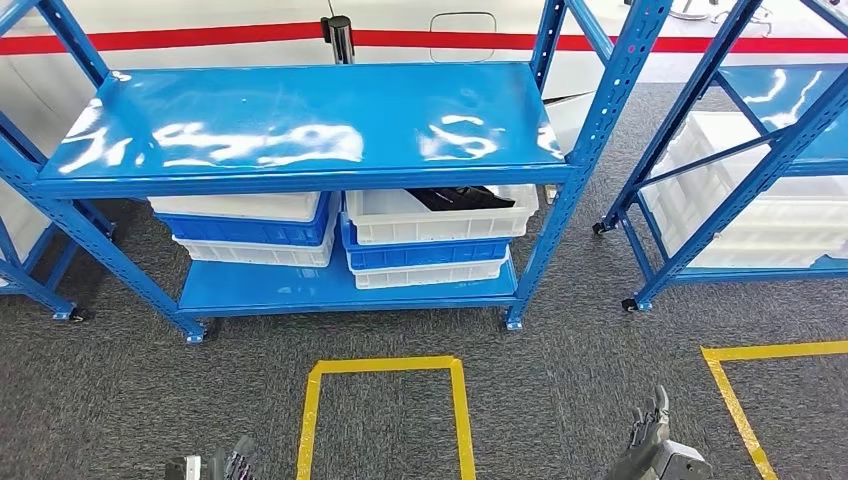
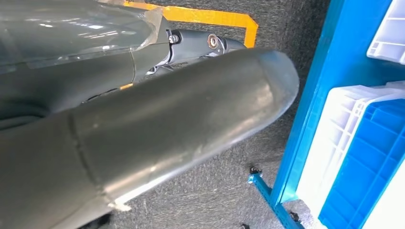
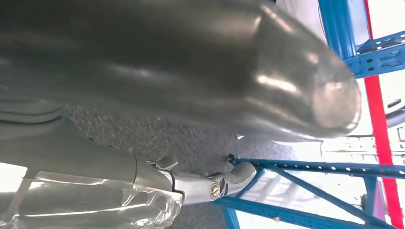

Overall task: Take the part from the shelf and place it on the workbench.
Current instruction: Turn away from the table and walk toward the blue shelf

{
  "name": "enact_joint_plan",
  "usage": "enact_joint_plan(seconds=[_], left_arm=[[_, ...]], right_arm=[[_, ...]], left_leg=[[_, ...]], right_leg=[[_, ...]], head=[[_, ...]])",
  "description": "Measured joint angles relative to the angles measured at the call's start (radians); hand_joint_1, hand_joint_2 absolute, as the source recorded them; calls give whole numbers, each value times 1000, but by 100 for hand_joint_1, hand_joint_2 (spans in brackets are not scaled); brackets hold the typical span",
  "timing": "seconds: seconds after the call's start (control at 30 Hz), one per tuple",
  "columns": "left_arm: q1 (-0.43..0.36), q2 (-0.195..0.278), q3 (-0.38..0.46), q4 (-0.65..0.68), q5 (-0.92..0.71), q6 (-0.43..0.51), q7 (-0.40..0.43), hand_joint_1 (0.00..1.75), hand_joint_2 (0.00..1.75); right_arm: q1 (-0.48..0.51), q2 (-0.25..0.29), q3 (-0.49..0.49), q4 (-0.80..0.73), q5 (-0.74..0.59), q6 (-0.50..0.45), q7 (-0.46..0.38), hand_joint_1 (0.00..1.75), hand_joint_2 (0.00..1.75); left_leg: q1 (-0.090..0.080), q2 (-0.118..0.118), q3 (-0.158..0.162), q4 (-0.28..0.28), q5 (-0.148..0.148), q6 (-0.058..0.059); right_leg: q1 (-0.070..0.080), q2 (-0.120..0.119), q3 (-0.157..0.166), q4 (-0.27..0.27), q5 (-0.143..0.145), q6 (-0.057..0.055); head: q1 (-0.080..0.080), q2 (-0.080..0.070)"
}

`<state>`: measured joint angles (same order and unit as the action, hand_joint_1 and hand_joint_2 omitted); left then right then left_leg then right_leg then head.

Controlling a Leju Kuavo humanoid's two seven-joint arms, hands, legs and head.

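A: Where is the part?

B: In the head view, a black part [image 1: 460, 197] lies in the top white bin [image 1: 440, 217] of the right-hand stack on the lower level of the blue shelf [image 1: 300, 130]. From the picture's centre that is at about one o'clock. Most of it is hidden under the upper shelf board, so its shape is hard to read.

A: What is below that bin?

B: A blue bin [image 1: 425, 255], then another white bin [image 1: 430, 273]. At nine o'clock from that stack stands a second stack [image 1: 250, 230], white over blue over white.

A: And the hands?

B: The left hand [image 1: 215, 467] shows at seven o'clock on the bottom edge, the right hand [image 1: 655, 445] at five o'clock, its fingers pointing up toward the shelf. Both hang low over the grey carpet [image 1: 560, 400], well apart from the bins. Neither holds anything; the right hand's fingers look loose and apart. The left hand's fingers are too cut off to tell.

A: Wrist cameras?

B: The left wrist view shows a thick grey thumb [image 2: 191, 124] with the shelf's foot and bins beyond. The right wrist view shows its thumb [image 3: 215, 71] before blue frame struts.

A: Anything else?

B: A yellow tape outline [image 1: 385, 415] on the carpet at six o'clock, and a second blue rack [image 1: 740, 150] with white bins at three o'clock.
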<state>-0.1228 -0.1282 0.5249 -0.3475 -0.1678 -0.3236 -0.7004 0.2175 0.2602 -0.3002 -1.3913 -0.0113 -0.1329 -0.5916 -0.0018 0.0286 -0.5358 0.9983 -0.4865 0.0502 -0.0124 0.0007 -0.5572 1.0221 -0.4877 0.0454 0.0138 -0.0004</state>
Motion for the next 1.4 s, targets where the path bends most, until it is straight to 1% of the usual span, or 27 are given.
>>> enact_joint_plan(seconds=[0.03,0.07,0.1,0.17,0.33,0.47,0.57,0.63,0.7,0.77,0.83,0.9,0.97,1.07,1.13,1.23,1.4], left_arm=[[0,0,0,0,1,0,0,0,0],[0,0,0,0,3,-1,0,0,0],[0,0,0,0,5,-1,0,0,0],[0,0,0,0,9,-1,0,0,0],[0,0,0,0,11,4,0,0,0],[0,-1,-1,3,5,11,1,0,0],[-5,-3,-3,9,-11,34,17,0,0],[-13,-6,-6,18,-20,70,45,0,0],[-24,-10,-14,33,-24,103,74,0,0],[-30,-14,-19,43,-24,115,86,0,0],[-31,-17,-21,50,-24,117,91,0,87],[-32,-18,-22,57,-24,124,95,0,175],[-32,-19,-24,63,-23,139,102,0,175],[-31,-20,-26,78,-18,171,132,0,175],[-29,-21,-26,86,-12,192,160,0,175],[-28,-20,-26,94,-4,211,184,0,175],[-28,-20,-26,101,-2,218,193,0,175]], right_arm=[[0,0,0,0,1,0,0,0,0],[0,0,0,0,2,0,-1,0,0],[-1,0,0,-1,4,0,-1,0,0],[-3,0,0,0,8,0,-1,0,0],[-11,0,1,2,13,0,0,0,0],[-19,-2,1,13,22,-4,5,0,0],[-28,-7,4,47,71,-36,35,0,0],[-57,-22,18,139,141,-78,62,0,0],[-115,-49,41,322,195,-118,65,0,0],[-163,-70,55,498,207,-137,43,0,0],[-190,-79,60,610,208,-141,30,0,0],[-219,-89,66,702,217,-145,46,0,87],[-250,-101,76,793,236,-162,91,0,175],[-289,-116,94,934,251,-188,202,0,175],[-297,-125,99,1004,240,-191,260,0,175],[-295,-138,99,1073,222,-191,288,0,175],[-297,-147,99,1128,218,-191,295,0,175]], left_leg=[[-2,0,0,2,-2,-3],[-2,0,-1,3,-3,-5],[-1,-1,-2,3,-3,-6],[3,-3,-2,3,-1,-6],[7,-4,0,-2,2,-12],[9,-4,0,-3,4,-16],[9,-3,0,-3,4,-18],[9,-3,0,-3,5,-20],[8,-2,0,-3,5,-21],[5,-2,0,-3,5,-21],[4,-4,-1,-3,5,-21],[3,-4,-1,-3,5,-21],[3,-3,-1,-3,5,-21],[2,-4,-1,-2,5,-21],[2,-4,-2,-2,5,-21],[2,-4,-3,-2,5,-21],[2,-4,-2,-3,5,-21]], right_leg=[[1,-2,15,-27,6,-5],[2,-1,17,-31,7,-9],[2,-1,19,-32,9,-11],[4,-1,19,-32,9,-12],[8,-1,19,-32,9,-14],[10,-1,18,-32,9,-20],[11,-1,18,-32,10,-22],[11,0,18,-32,11,-24],[12,0,17,-32,12,-25],[11,-1,17,-32,13,-27],[9,-3,17,-32,13,-27],[9,-2,16,-32,14,-26],[8,-2,16,-32,14,-26],[7,-2,16,-32,14,-26],[7,-3,16,-32,14,-26],[6,-2,16,-32,14,-26],[6,-2,16,-32,14,-26]], head=[[-1,0],[-2,0],[-2,0],[-3,0],[-3,0],[-3,0],[-3,0],[-3,0],[-3,0],[-3,0],[-3,0],[-3,0],[-3,0],[-3,0],[-3,0],[-3,0],[-3,0]])
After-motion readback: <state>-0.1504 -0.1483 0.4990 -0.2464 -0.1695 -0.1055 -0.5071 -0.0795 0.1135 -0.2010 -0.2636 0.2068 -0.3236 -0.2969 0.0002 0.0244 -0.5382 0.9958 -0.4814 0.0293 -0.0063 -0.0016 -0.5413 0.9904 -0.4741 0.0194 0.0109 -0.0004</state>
